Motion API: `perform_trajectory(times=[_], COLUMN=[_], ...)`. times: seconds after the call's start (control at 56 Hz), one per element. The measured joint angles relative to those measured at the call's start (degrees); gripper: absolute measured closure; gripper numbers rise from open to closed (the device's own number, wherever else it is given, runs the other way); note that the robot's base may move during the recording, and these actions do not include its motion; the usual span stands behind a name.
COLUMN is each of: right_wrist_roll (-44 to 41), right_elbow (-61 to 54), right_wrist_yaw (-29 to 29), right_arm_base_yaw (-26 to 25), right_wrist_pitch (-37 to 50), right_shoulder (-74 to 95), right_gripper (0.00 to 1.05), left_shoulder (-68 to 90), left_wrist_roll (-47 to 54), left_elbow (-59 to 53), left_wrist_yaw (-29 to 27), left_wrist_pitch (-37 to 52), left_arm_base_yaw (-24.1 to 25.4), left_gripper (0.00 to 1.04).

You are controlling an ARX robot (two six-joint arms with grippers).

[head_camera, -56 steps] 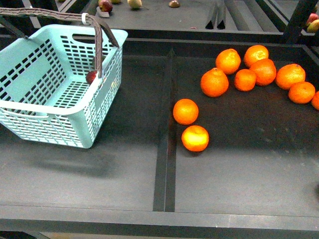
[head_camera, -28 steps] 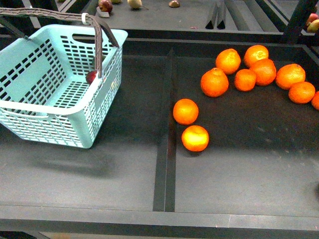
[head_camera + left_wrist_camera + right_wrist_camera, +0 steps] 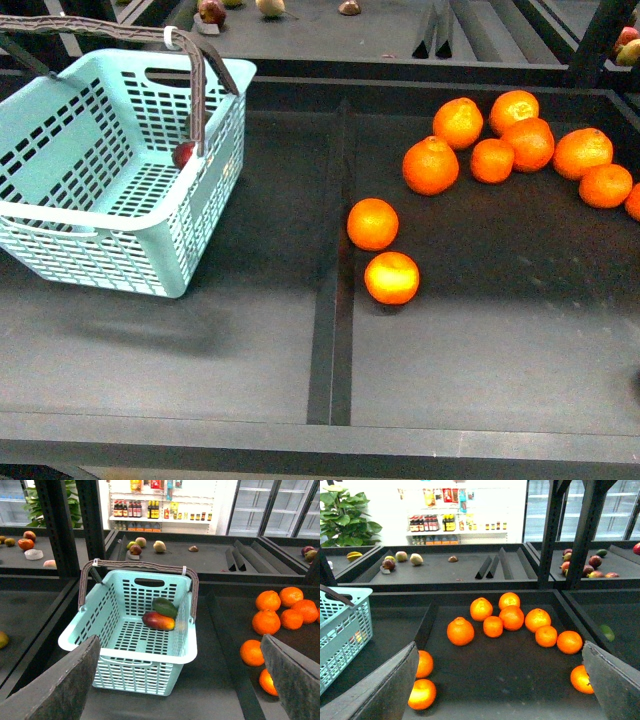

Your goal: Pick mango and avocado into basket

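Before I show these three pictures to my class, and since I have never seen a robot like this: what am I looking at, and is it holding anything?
It is a robot with two arms, each ending in a gripper. One picture comes from a camera on its body and shows neither arm. The other two come from cameras on the wrists; the dark slabs at their lower corners are the open fingers of the left gripper and the right gripper. Neither holds anything. On the dark shelf stands a teal basket, and the left wrist view shows the mango and the avocado lying inside it, side by side and seemingly touching. To its right lie loose tangerines.
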Motion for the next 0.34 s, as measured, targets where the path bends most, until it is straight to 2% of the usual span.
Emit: perform_trajectory(times=[0.339], right_wrist_roll=[0.00], right_elbow=[0.00], right_wrist_yaw=[0.00], right_arm_base_yaw=[0.00], right_wrist_pitch=[0.00], right_shoulder=[0.00], right_gripper=[0.08], left_shoulder=[0.00], left_wrist_roll=[0.02], left_elbow=[0.00], left_wrist_yaw=[0.00], left_wrist_pitch=[0.00], left_arm_base_yaw=[0.00], left_gripper=[0.07])
